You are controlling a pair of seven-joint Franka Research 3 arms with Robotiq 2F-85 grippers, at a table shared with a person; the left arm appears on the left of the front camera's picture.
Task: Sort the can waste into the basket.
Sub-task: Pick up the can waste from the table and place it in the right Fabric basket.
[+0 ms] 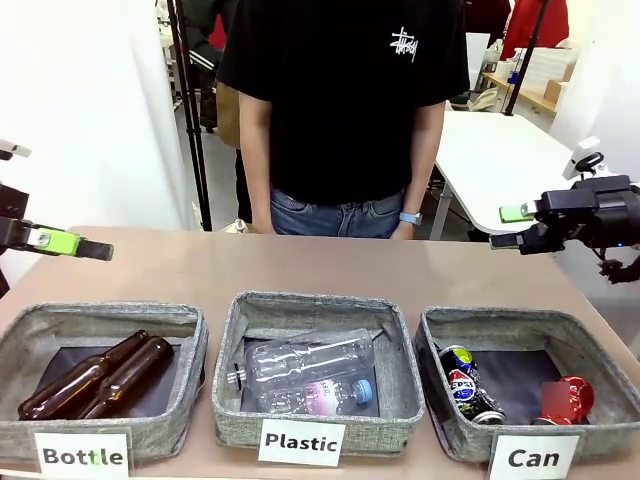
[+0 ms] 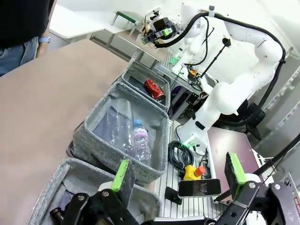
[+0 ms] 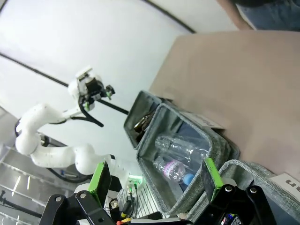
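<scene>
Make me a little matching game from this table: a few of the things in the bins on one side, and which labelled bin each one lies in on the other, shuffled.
Things:
1. brown glass bottles
2. clear plastic bottles
3. red crushed can
4. dark crushed can

Places:
A. middle bin, labelled "Plastic"
B. right side of the bin labelled "Can"
C. left bin, labelled "Bottle"
D. left side of the bin labelled "Can"

Pairs: 1-C, 2-A, 3-B, 4-D
</scene>
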